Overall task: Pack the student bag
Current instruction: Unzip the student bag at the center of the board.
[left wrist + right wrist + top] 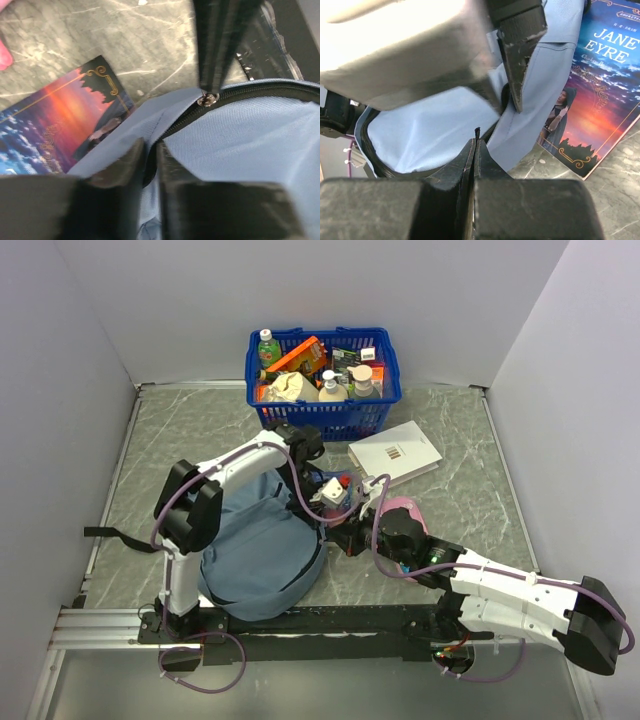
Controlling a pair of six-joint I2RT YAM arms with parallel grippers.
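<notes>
The grey-blue student bag (258, 552) lies on the table between the arms, its dark zip (260, 91) partly closed. My left gripper (151, 147) is shut on the bag's fabric edge beside the zip; it also shows in the top view (330, 502). My right gripper (476, 142) is shut on the thin black zip pull (476, 132), right next to the left gripper at the bag's right side (348, 533). In the left wrist view the right gripper's fingers (220, 45) reach down to the metal slider (206, 99).
A "Jane Eyre" book (600, 85) with a sunset cover lies on the table just beside the bag's opening. A pink pencil case (403, 510) sits under my right arm. A white book (395, 452) lies in front of the blue basket (322, 418) of items.
</notes>
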